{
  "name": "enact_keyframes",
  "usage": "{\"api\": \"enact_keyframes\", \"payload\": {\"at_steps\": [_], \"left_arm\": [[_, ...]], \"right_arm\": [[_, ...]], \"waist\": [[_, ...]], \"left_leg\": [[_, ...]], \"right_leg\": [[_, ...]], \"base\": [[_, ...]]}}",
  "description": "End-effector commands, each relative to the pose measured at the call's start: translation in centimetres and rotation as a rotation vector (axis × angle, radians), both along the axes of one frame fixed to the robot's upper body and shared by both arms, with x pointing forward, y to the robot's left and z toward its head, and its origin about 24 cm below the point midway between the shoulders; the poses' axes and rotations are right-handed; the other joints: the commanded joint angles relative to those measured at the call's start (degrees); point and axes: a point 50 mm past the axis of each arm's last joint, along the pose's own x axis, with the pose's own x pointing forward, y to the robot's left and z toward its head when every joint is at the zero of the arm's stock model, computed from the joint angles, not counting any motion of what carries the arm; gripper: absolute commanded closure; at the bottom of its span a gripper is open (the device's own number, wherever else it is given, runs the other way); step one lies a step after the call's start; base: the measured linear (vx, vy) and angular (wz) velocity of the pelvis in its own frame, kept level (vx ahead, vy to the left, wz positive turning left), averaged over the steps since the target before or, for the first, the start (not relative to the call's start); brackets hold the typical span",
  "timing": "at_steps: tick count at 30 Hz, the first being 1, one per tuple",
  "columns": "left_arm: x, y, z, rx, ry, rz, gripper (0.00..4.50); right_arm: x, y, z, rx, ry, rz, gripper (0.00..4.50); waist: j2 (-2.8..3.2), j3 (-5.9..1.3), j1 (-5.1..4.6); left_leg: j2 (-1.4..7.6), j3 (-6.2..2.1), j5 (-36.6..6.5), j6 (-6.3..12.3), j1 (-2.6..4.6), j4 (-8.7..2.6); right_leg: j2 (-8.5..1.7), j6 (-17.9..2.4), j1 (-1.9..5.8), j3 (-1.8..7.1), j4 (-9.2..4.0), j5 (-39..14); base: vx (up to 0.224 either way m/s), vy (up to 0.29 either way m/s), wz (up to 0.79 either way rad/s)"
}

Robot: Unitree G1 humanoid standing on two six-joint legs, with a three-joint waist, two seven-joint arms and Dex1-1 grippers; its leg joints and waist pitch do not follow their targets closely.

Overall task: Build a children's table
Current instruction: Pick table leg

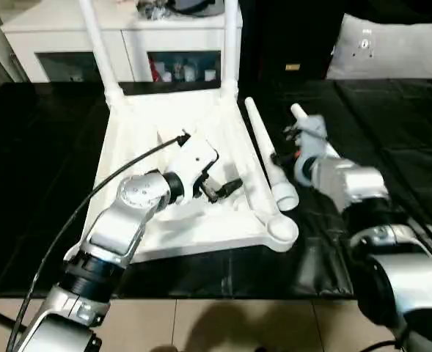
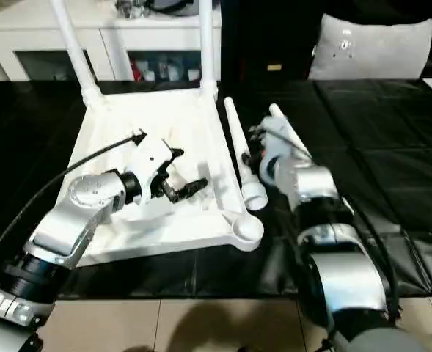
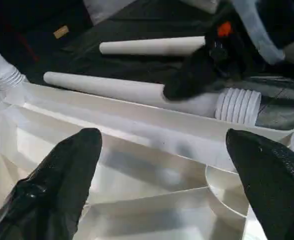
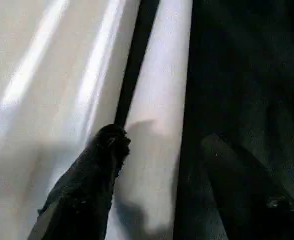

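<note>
Grippers are working over the upturned top (image 1: 201, 220), lying ribbed side up on the black worktop. Left gripper (image 1: 227, 187) is hovering spread wide above the glossy X-ribs, holding nothing. Right gripper (image 4: 161, 165) is straddling a loose leg (image 1: 267, 158) beside the top's right edge, fingers apart and not yet pinching. A second loose leg (image 1: 307, 125) is lying farther right. Two smooth tapered legs (image 1: 98, 48) are already standing in the far corner sockets; near sockets (image 1: 282, 229) are waiting.

The white table top (image 2: 164, 213) lies upside down on the black mat (image 2: 392, 169), two legs (image 2: 72, 51) standing in its far corners; one loose leg (image 2: 239, 158) lies just beside its right edge
</note>
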Motion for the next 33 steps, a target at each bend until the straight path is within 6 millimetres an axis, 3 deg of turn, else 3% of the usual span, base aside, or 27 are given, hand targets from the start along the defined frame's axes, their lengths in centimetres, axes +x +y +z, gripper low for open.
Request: {"api": "enact_keyframes", "payload": {"at_steps": [1,9,11,20,33], "left_arm": [[0.0,0.0,0.3,0.016,-0.018,-0.014,0.0],[0.0,-0.1,0.3,0.025,-0.017,-0.024,0.0],[-0.1,-0.2,0.3,0.024,-0.015,-0.03,0.0],[-0.2,-0.5,0.4,0.025,-0.014,-0.053,0.0],[-0.5,-0.6,0.1,0.028,0.0,-0.076,0.0]], "right_arm": [[-0.1,0.3,-0.2,-0.012,0.036,0.029,1.71],[-0.7,-0.9,-1.6,-0.02,0.134,-0.01,1.71],[-0.8,-1.0,-1.7,0.003,0.142,-0.015,2.07],[-1.4,-1.6,-2.4,0.191,0.227,-0.098,2.63],[-1.7,-2.7,-2.8,0.234,0.233,-0.174,2.68]], "waist": [[-0.47,-4.35,-0.21],[-0.26,-4.22,-0.18],[-0.17,-4.24,-0.22],[-0.69,-4.28,-0.12],[-0.62,-4.25,-0.12]], "left_leg": [[2.81,-0.33,-2.9,3.43,-0.45,-3.31],[2.84,-0.38,-4.8,2.56,-0.3,-3.36],[2.94,-0.43,-4.9,2.4,-0.28,-3.36],[2.89,-0.3,-4.2,3.15,-0.37,-3.26],[2.84,-0.25,-4.7,2.93,-0.33,-3.23]], "right_leg": [[-4.27,-9.3,4.19,3.84,-2.95,-12.9],[-4.22,-8.2,4.01,3.77,-3.33,-15.7],[-4.2,-8.3,3.98,3.73,-3.3,-15.5],[-4.24,-8.4,4.0,3.67,-3.3,-16.3],[-4.2,-8.1,3.86,3.56,-3.47,-17.4]], "base": [[0.0,0.0,0.0],[0.0,0.0,0.0],[0.0,0.0,0.0],[0.0,0.0,0.0],[0.0,0.0,0.0]]}}
